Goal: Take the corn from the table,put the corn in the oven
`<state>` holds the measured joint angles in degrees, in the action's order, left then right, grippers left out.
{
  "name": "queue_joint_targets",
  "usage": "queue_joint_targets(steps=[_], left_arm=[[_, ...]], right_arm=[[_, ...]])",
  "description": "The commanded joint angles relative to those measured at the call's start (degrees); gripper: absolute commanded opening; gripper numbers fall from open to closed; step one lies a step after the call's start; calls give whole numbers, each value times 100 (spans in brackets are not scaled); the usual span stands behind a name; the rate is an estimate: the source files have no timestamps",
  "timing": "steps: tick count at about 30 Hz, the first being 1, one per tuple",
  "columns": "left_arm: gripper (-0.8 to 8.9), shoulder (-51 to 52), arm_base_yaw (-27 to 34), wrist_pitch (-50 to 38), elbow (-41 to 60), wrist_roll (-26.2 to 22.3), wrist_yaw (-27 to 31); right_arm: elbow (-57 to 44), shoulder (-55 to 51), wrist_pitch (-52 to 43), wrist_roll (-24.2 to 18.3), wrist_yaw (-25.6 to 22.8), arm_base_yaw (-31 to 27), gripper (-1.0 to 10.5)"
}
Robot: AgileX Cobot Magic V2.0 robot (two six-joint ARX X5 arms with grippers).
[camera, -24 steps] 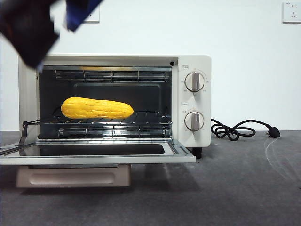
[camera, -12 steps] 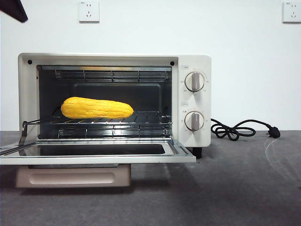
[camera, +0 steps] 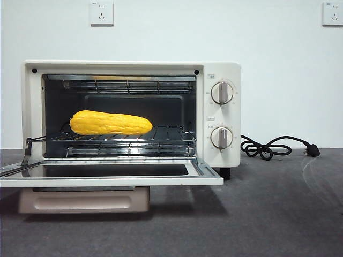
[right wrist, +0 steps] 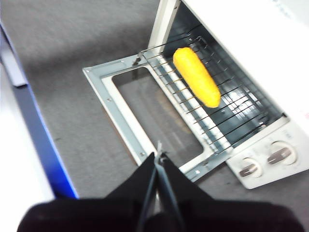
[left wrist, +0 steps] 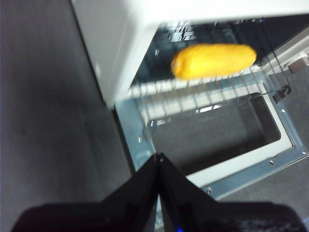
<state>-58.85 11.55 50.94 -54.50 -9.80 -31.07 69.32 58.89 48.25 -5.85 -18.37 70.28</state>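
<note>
Lying: the corn (camera: 111,123) is on its side on the wire rack (camera: 161,135) inside the oven (camera: 131,115), toward the left half of the cavity, long axis across the opening, tapered end pointing right.
Corn from above: the left wrist view shows the corn (left wrist: 213,61) blurred but whole on the rack bars; the right wrist view shows the corn (right wrist: 196,77) on the rack (right wrist: 227,116), nothing touching it.
Oven: cream-white, standing on the table (camera: 278,214), two round knobs (camera: 222,92) stacked on its right panel.
Door: the door (camera: 107,174) is dropped fully open and lies flat, level with the table, its glass pane facing up; the handle (camera: 83,201) hangs under the front edge.
Cord: a black cord (camera: 268,147) coils on the table just to the right of the oven, plug end furthest out.
Left gripper: the left gripper (left wrist: 158,159) hangs above the door's outer edge, well apart from the corn, jaws pressed together with nothing between them.
Right gripper: the right gripper (right wrist: 158,157) hangs above the table near the door's front corner, also clear of the corn, jaws closed tip to tip and empty.
Front view: neither arm shows there.
Wall: white, with two sockets (camera: 102,13) high up.
</note>
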Motion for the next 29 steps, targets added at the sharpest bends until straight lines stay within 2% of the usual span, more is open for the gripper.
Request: queue_joint_targets(steps=[1,6,12,16,23,29], left_arm=[[-8,-15,396,-221,592,42,-264],[-8,-151,732,-763,1329,223,-369],[-8,-702,710,-1062,1399,236,-535],[-8,-1244,710,-1213,1399,378,-533],[-8,-2201,623,-1360,1399,509,-533],[-8,-2822,313,-1338,1399,505,-535]], right_arm=[[-2,-28,-20,-83,675,-476,-12],[-2,13,13,-101,1670,-1320,-12],[-2,59,24,-188,2568,-1928,-12],[-2,63,24,-214,2763,-2122,-12],[-2,61,24,-214,2763,-2159,-12],[-2,63,24,-214,2763,-2159,-12]])
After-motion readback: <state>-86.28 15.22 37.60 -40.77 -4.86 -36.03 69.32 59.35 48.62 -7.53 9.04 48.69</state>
